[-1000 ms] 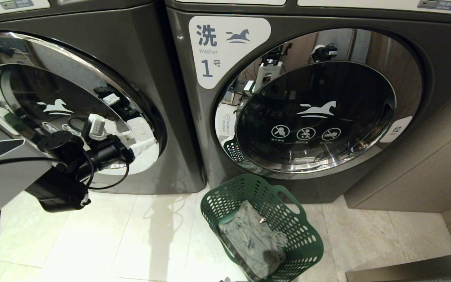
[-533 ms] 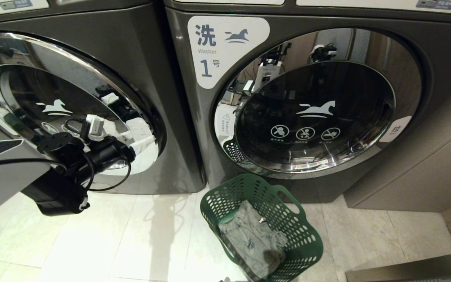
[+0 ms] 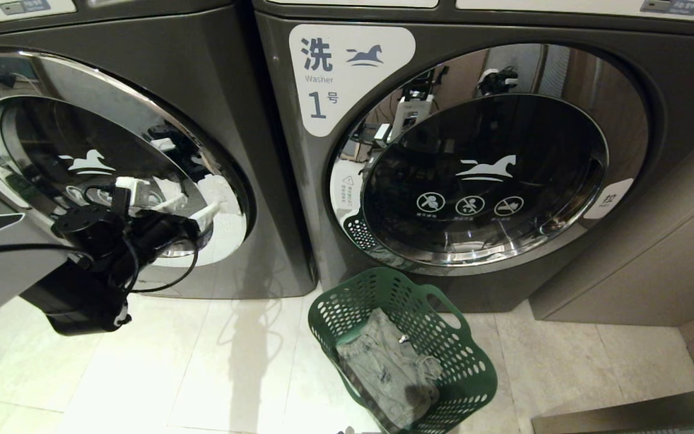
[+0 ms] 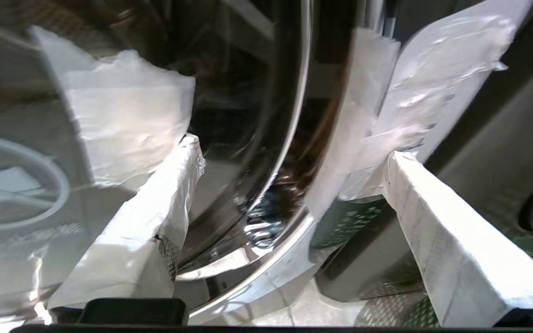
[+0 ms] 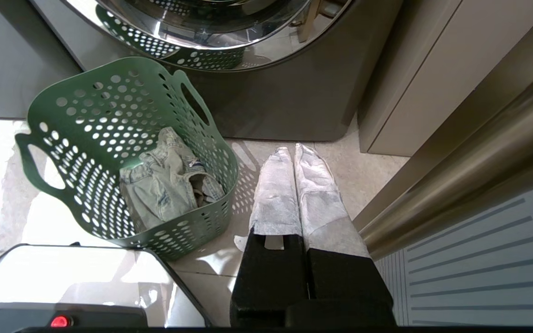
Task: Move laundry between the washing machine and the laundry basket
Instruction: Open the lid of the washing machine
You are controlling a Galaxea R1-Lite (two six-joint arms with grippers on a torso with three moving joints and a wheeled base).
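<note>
Left pincer (image 4: 289,180) released, white-wrapped fingers (image 4: 155,217) spread wide, tips right at the chrome ring of the washing machine door (image 3: 112,157); contact cannot be confirmed. In the head view this pincer (image 3: 202,214) sits at about 9 o'clock in the frame, over the lower right part of that door, with the black wrist and cables trailing toward 8 o'clock. The door glass carries a white horse logo (image 3: 87,164). Right pincer (image 5: 294,157) clenched, both wrapped fingers pressed together and grasping nothing, hanging over the pale tile floor (image 5: 340,171). From it, the laundry basket (image 5: 86,106) stands at about 9 o'clock, just beside it, green, upright on the floor. The laundry (image 5: 164,180), a faded denim piece, lies crumpled in the basket's bottom. In the head view the laundry basket (image 3: 473,374) is at about 6 o'clock, on the floor (image 3: 202,361) before a second machine (image 3: 654,78) whose white label (image 3: 347,72) reads 1, door closed. A beige cabinet side (image 3: 654,265) stands at 4 o'clock.
</note>
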